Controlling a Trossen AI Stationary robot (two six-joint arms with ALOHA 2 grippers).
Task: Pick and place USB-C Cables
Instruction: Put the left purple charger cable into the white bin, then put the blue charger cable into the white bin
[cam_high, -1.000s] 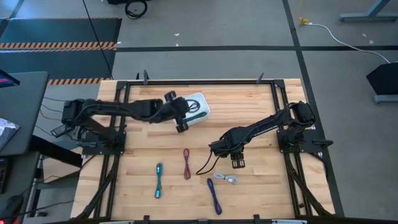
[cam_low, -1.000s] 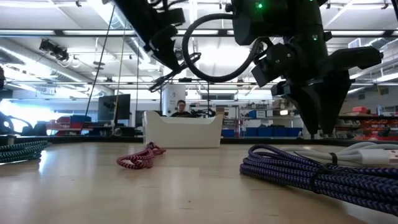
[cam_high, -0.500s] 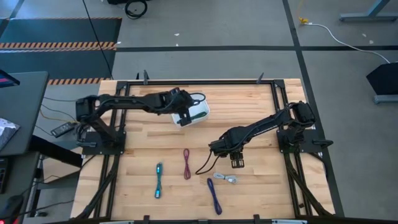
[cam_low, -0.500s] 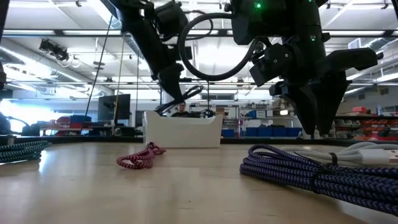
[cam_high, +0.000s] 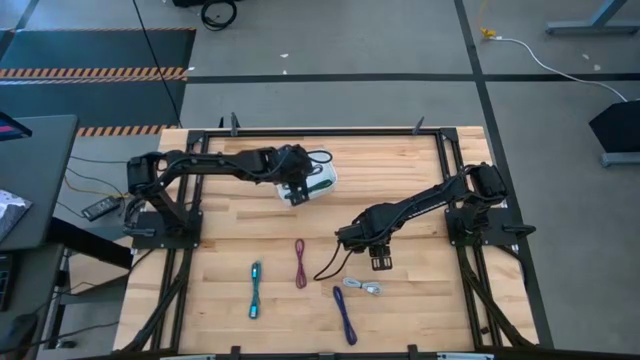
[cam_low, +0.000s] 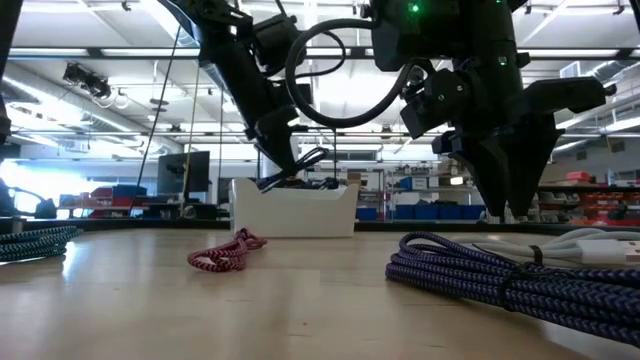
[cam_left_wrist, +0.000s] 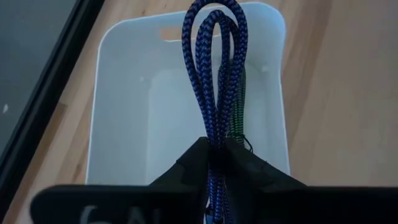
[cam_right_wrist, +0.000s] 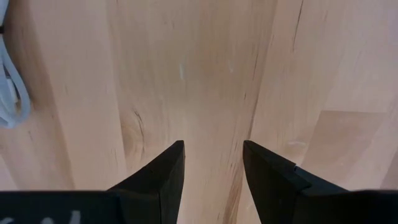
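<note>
The left gripper (cam_left_wrist: 214, 152) pinches a purple cable (cam_left_wrist: 214, 68) over the white tray (cam_high: 318, 170) near the bench's far edge. The right gripper (cam_right_wrist: 212, 165), fingers spread, hovers mid-bench.

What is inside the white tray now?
In the white tray lies a green cable. The left gripper holds a purple cable over it, hiding part of the floor.

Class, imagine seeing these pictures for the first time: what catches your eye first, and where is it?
The left gripper holds a purple cable over the white tray at the table's far side; a green cable lies inside. The right gripper, fingers apart, hangs over bare wood mid-table, beside the white-grey cable.
</note>
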